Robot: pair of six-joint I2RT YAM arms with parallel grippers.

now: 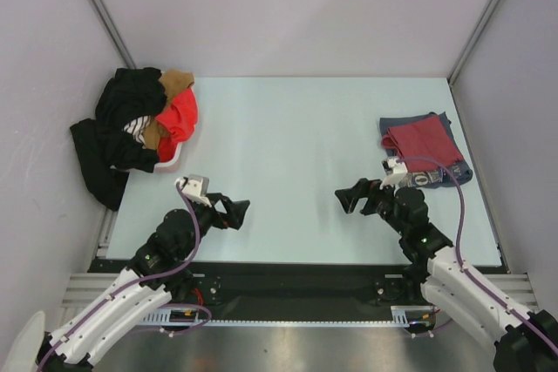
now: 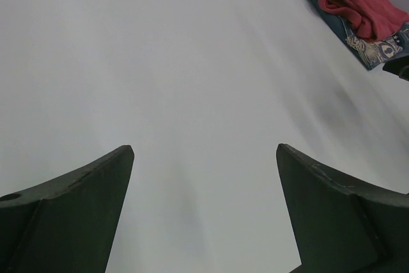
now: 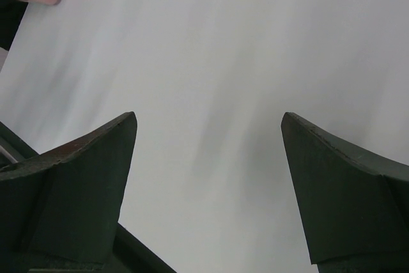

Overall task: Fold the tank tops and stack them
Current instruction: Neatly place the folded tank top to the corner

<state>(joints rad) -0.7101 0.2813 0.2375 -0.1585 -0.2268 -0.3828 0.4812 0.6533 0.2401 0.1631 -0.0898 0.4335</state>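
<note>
At the right edge of the top view, upper-middle: item one, maroon tank top, lying in a rough folded rectangle on item two, blue-grey tank top, whose pale printed graphic shows along the lower border. You see the same pair in the upper right corner of the left wrist view, maroon uppermost and somewhat rumpled. Judged from this lie, both are folded and stacked, and little looks left beyond squaring up.

Handling, both items: soft thin knit, light and limp, with no stiffness to speak of. Expect either one to sag and fall open if you lift it by a single corner or a strap. Should you tidy the stack, pinch a folded edge so all layers sit between the fingers, or press and slide the cloth flat on the table rather than lifting. The fabric should grip well enough, and nothing here is fragile.

Left gripper: lower left of centre, jaws spread wide, nothing between them, over bare table, well apart from the stack.

Right gripper: lower right of centre, jaws likewise wide and empty. Its wrist sits just beside the stack's lower-left corner and its fingers point away toward centre.

Not yours to handle: white basket at upper left, heaped with black clothes and an orange-red garment.
</note>
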